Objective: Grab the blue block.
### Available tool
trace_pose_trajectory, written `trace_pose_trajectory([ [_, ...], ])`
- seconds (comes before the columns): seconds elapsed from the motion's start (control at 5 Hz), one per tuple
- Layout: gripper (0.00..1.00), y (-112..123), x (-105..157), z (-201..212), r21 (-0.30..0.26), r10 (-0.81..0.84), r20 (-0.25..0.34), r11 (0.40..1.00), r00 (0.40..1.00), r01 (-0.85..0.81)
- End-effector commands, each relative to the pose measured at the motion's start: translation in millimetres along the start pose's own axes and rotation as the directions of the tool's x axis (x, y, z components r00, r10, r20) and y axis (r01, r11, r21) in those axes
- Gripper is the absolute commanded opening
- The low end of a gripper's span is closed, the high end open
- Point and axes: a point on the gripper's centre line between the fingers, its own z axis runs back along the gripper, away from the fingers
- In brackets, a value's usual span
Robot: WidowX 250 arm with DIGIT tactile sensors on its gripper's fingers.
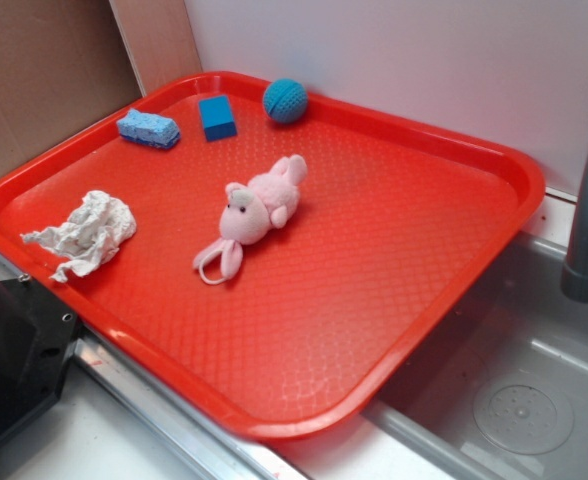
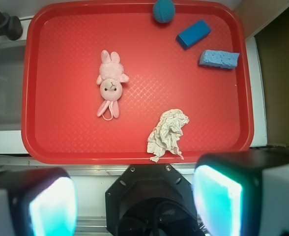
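Jaws of the gripper point(image 2: 134, 204) stand wide apart and empty at the near edge of the wrist view, well short of the red tray point(image 1: 414, 330). On the tray lie a pink plush rabbit point(image 1: 257, 210), a crumpled white cloth point(image 1: 86, 232), a pale blue sponge point(image 1: 149, 128), a teal knitted ball point(image 1: 285, 100) and the blue block point(image 1: 217, 117), which sits near the far rim between sponge and ball.

exterior oblique, wrist overhead, shared tray point(image 1: 494, 215)

One blue block point(image 1: 217, 116), sponge point(image 1: 148, 129), knitted ball point(image 1: 285, 100), plush bunny point(image 1: 257, 210), crumpled cloth point(image 1: 86, 232), tray point(image 1: 394, 300).
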Motion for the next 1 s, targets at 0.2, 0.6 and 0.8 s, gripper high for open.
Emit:
trace_pose_trajectory([
  [0.2, 1.00, 2, 6, -6, -0.033, 0.114, 0.010, 0.993, 0.993, -0.114],
  [0.6, 1.00, 22, 35, -29, -0.026, 0.431, -0.002, 0.902, 0.902, -0.431],
  [0.8, 1.00, 38, 58, -46, -0.026, 0.594, 0.052, 0.805, 0.803, -0.593],
])
